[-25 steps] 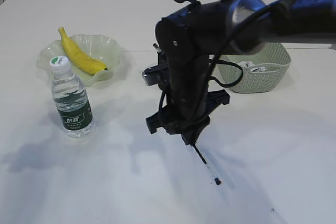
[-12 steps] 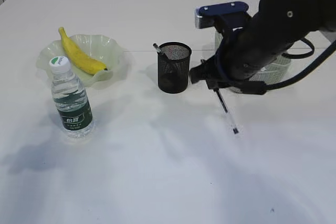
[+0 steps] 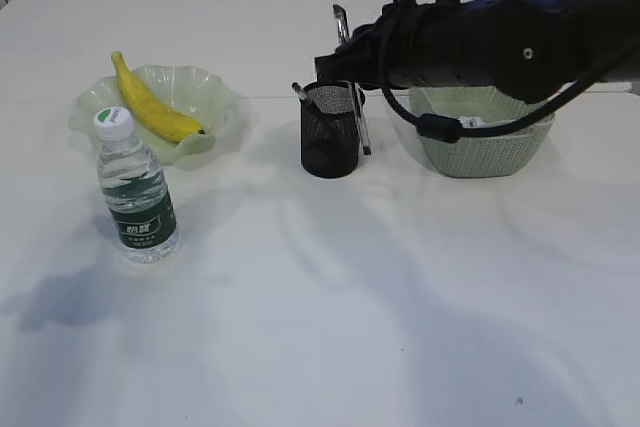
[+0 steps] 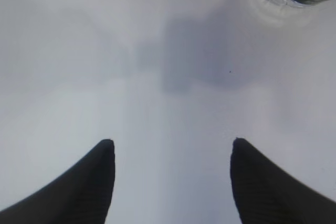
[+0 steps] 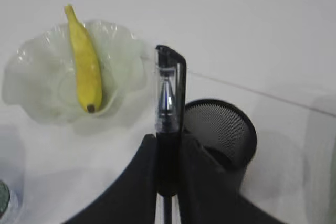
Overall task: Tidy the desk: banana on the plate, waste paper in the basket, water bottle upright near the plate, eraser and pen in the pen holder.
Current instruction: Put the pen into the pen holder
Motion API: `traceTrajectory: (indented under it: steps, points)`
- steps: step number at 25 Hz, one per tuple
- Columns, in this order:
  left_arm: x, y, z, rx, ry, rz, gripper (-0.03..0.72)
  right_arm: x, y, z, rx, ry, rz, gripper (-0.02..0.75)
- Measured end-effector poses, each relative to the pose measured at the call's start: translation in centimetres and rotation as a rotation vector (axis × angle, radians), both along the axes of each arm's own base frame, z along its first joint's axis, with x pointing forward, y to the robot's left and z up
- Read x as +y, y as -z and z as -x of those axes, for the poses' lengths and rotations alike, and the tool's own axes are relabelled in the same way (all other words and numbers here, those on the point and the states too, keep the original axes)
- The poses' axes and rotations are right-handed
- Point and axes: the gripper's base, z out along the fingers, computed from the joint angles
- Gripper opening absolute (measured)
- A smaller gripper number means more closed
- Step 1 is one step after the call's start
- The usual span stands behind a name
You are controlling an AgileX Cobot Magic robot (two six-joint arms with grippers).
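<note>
My right pincer grips the pen nearly upright beside the pen holder. The banana lies on the plate, the water bottle upright nearby; basket behind my arm.

Exterior looks down slantwise; right wrist shares its banana, nearer.

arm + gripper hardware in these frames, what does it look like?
The right arm is glossy black with bluish highlights, a thick rounded body and loose black cables looping beneath it. The right gripper has matte black fingers. The left gripper shows two black, tapered, curved fingers. No markings are visible.
</note>
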Motion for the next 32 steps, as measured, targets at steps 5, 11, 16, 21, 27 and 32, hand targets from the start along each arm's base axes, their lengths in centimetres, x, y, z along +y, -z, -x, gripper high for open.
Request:
traceTrajectory:
  steps: [5,11,16,21,27,32]
  points:
    - [0.0,0.0,0.0,-0.002,0.0,0.0,0.477,0.7,0.5,-1.2,-0.126,-0.018,-0.067,0.052]
    - [0.0,0.0,0.0,-0.005,-0.001,-0.001,0.475,0.3,1.4,-3.0,-0.198,-0.001,-0.105,0.052]
    - [0.0,0.0,-0.1,-0.008,-0.001,-0.001,0.475,0.0,1.5,-5.2,-0.235,0.017,-0.107,0.052]
    - [0.0,-0.1,-0.2,-0.024,-0.004,-0.004,0.475,0.8,2.4,-7.2,-0.267,0.015,-0.114,0.052]
    - [0.0,-0.1,-0.2,-0.026,-0.004,-0.004,0.475,1.2,3.8,-8.5,-0.274,0.01,-0.103,0.052]
    - [0.0,-0.1,-0.2,-0.026,-0.004,-0.004,0.475,1.1,5.2,-8.9,-0.253,0.013,-0.088,0.052]
